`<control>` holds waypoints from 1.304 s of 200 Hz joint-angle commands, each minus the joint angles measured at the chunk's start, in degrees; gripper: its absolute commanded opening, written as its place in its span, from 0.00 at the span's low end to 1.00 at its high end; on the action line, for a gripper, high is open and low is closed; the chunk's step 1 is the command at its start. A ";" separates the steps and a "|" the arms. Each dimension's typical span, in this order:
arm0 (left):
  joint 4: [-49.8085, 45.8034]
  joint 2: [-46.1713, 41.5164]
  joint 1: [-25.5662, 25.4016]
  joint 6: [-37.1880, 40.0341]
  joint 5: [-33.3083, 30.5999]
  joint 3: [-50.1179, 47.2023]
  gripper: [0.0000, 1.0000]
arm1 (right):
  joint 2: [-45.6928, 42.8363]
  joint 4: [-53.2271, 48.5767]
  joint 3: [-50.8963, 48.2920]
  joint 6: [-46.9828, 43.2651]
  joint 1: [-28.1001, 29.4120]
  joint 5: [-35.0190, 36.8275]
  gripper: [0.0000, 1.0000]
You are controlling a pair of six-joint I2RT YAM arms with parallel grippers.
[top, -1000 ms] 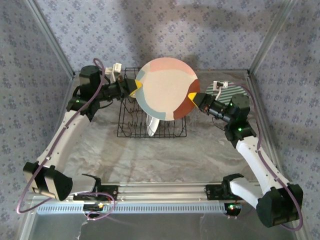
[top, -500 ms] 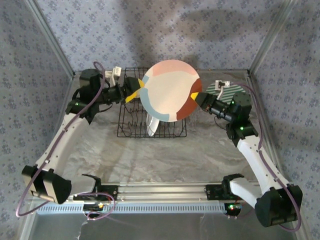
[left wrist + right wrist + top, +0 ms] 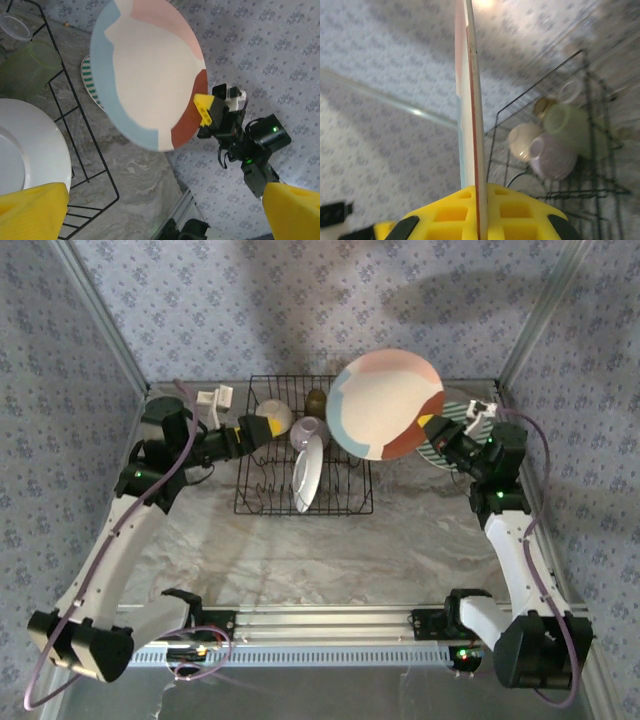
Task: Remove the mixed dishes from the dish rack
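I read right gripper jaws clamped on the rim of the colour-block plate, plate held aloft at the right end of the dish rack, left gripper jaws spread wide, empty, at the rack's left side

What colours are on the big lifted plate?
The plate has cream, pink, light-blue and rust patches, clearest in the left wrist view.

Left arm reached forward; left gripper had jaws spread wide, nothing between them. Right arm was raised; right gripper was clamped on the plate rim, which rose ahead of its fingers.
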 commanded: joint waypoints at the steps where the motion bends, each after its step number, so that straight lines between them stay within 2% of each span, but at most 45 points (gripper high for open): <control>1: 0.08 -2.81 -0.12 4.54 -0.23 -1.75 0.99 | -1.66 1.27 -1.15 1.03 -4.72 4.36 0.00; 43: -2.73 -7.08 -0.13 9.07 0.64 -6.65 0.99 | 2.04 5.12 -5.50 2.60 -13.06 8.33 0.00; 86: 0.29 -13.25 -0.12 12.21 0.49 -13.97 0.99 | 8.57 12.13 -8.96 3.07 -17.19 11.62 0.00; 117: 2.54 -15.71 0.11 13.59 -2.30 -18.08 0.99 | 13.80 17.09 -9.57 1.91 -18.21 13.61 0.00; 147: 0.96 -15.20 0.31 14.50 -1.22 -17.01 0.99 | 20.66 21.27 -8.32 2.24 -19.36 13.26 0.00; 209: -1.04 -16.41 0.39 16.37 -1.20 -17.35 0.99 | 34.42 31.82 -5.07 6.08 -21.15 9.34 0.00; 261: -1.08 -15.90 0.58 16.57 -0.52 -17.35 0.99 | 40.76 37.60 -3.97 8.22 -22.19 6.86 0.00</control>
